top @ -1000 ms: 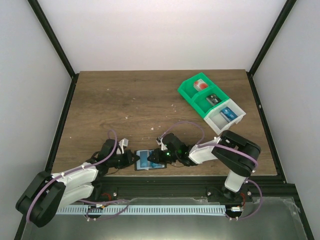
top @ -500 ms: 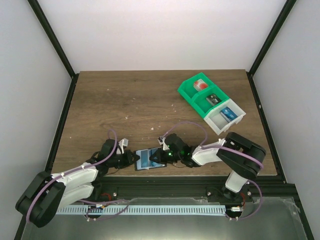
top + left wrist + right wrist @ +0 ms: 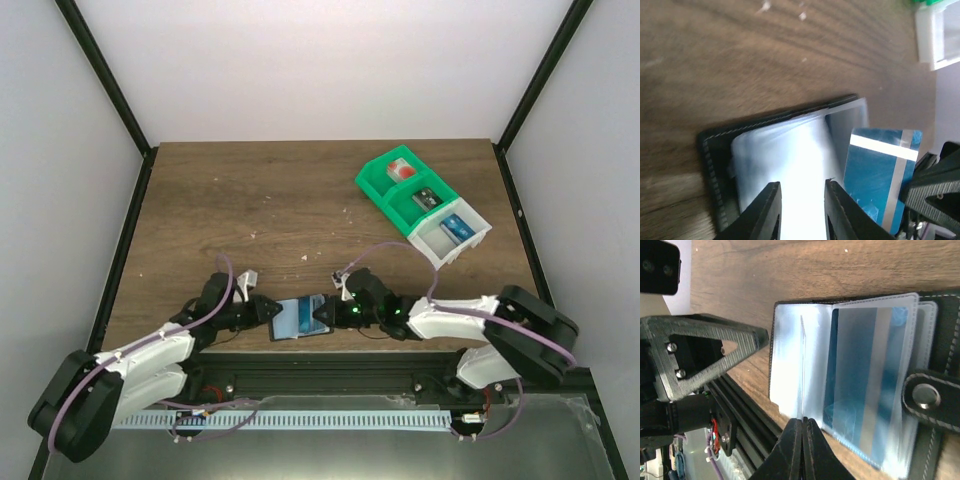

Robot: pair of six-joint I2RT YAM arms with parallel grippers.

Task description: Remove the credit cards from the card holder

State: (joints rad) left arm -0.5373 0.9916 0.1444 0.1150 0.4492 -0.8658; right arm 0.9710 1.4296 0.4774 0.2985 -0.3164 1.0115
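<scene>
The card holder point(image 3: 296, 322) lies open at the table's near edge, with black edging point(image 3: 715, 150), a snap tab point(image 3: 925, 396) and pale clear sleeves. A blue credit card point(image 3: 855, 365) with a pale stripe sits inside a sleeve. In the left wrist view a blue card point(image 3: 875, 180) shows at the holder's right end, against the right gripper. My left gripper point(image 3: 268, 312) is open, its fingers point(image 3: 771, 212) spread over a pale sleeve. My right gripper point(image 3: 322, 315) is shut point(image 3: 802, 422) on a blue card that stands edge-on point(image 3: 801, 365).
A green-and-white compartment bin point(image 3: 375, 180) with small items stands at the back right, and its white end shows in the left wrist view point(image 3: 927, 30). The table's front edge and the black rail point(image 3: 740, 405) run just beside the holder.
My right arm has stretched lower and further right, its gripper staying at the holder's right side. My left gripper has risen a little, still at the holder's left side. The holder has stayed in place.
</scene>
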